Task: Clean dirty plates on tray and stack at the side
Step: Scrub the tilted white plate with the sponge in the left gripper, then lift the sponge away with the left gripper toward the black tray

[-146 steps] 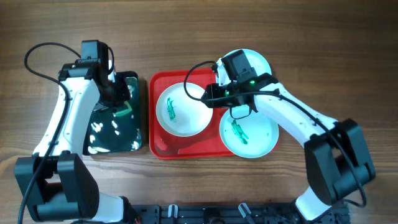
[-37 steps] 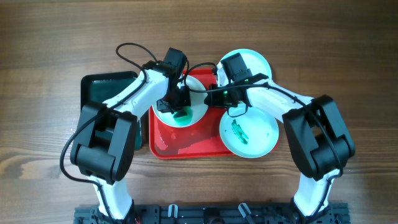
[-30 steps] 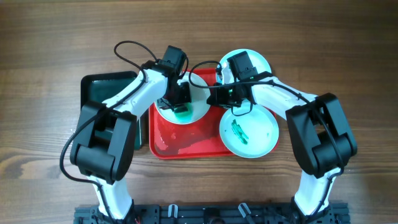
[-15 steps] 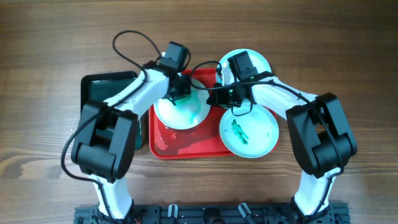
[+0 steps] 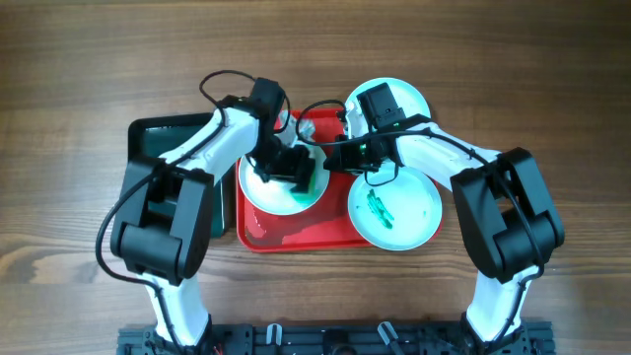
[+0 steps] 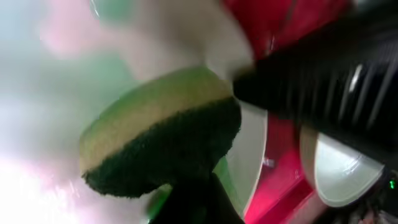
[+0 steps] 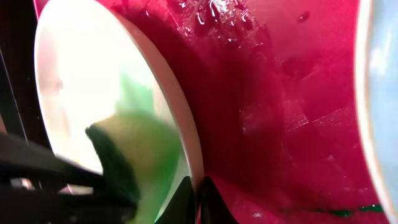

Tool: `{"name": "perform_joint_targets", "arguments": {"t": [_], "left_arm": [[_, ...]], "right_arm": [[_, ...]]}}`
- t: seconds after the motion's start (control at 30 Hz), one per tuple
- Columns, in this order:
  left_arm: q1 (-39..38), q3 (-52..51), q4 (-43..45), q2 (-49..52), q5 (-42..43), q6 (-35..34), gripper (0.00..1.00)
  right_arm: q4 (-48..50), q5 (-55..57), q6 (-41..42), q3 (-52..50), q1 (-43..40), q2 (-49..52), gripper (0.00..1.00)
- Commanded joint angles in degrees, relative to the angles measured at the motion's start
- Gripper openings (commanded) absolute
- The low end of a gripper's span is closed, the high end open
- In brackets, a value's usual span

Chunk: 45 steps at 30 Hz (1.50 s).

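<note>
The cream-white dirty plate lies at the left of the red tray. My left gripper is shut on a yellow-and-dark-green sponge and presses it onto this plate's right half, where green smear spreads. My right gripper is shut on the plate's right rim, one finger on each side of it. A mint-blue dirty plate with a green smear overhangs the tray's right edge. Another mint-blue plate lies behind my right arm, partly hidden.
A black tray sits left of the red tray, partly under my left arm. Water glistens on the red tray floor. Both arms cross above the red tray's far half. Bare wooden table surrounds everything.
My left gripper has brought the sponge from above the black tray to the cream plate's right half, spreading green over it. The right gripper has closed on the rim.
</note>
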Motion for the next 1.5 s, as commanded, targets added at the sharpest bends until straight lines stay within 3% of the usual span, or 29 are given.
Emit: {"name": "perform_joint_targets", "arguments": {"t": [0.0,0.13,0.23,0.4,0.5,0.63,0.77,0.9,0.97,1.03,1.2,1.47], "left_arm": [[0.0,-0.3,7.8,0.8,-14.6,-10.5,0.04],[0.0,-0.3,10.6,0.8,-41.4,-21.9,0.04],[0.0,1.0,4.5,0.6,-49.0,-27.2,0.04],[-2.1,9.6,-9.6,-0.3,-38.7,-28.8,0.04],[-2.2,17.4,-13.5,-0.9,-29.1,-25.4,0.04],[0.8,25.9,-15.8,-1.0,-28.4,-25.2,0.04],[5.3,26.0,-16.5,-1.0,-28.4,-25.2,0.04],[10.0,26.0,-16.3,-1.0,-28.4,-25.2,0.04],[11.3,26.0,-16.3,-1.0,-28.4,-25.2,0.04],[11.2,25.9,-16.2,-1.0,-28.4,-24.8,0.04],[11.2,25.9,-16.2,-1.0,-28.2,-24.8,0.04],[11.2,25.9,-15.0,-1.0,-28.2,-25.5,0.04]], "right_arm": [[-0.3,0.1,0.2,0.4,-0.5,1.1,0.04],[-0.3,0.1,0.3,0.4,-0.5,1.1,0.04],[-0.5,0.4,0.2,0.4,-0.5,1.1,0.04],[-0.8,2.5,0.2,0.4,-0.5,1.0,0.04],[-1.4,3.0,0.2,0.4,-0.5,1.0,0.04],[-2.2,5.2,0.0,1.0,-0.4,0.7,0.05],[-4.2,8.2,-3.1,2.9,0.3,0.4,0.25],[-3.9,11.7,-2.7,2.9,3.7,0.5,0.34],[-4.0,13.7,-0.7,2.9,4.8,0.5,0.31],[-4.9,15.1,2.8,2.9,4.7,0.5,0.05],[-10.1,18.0,3.1,5.3,3.9,-1.7,0.04],[-25.1,44.8,2.0,9.4,5.6,-18.3,0.04]]}}
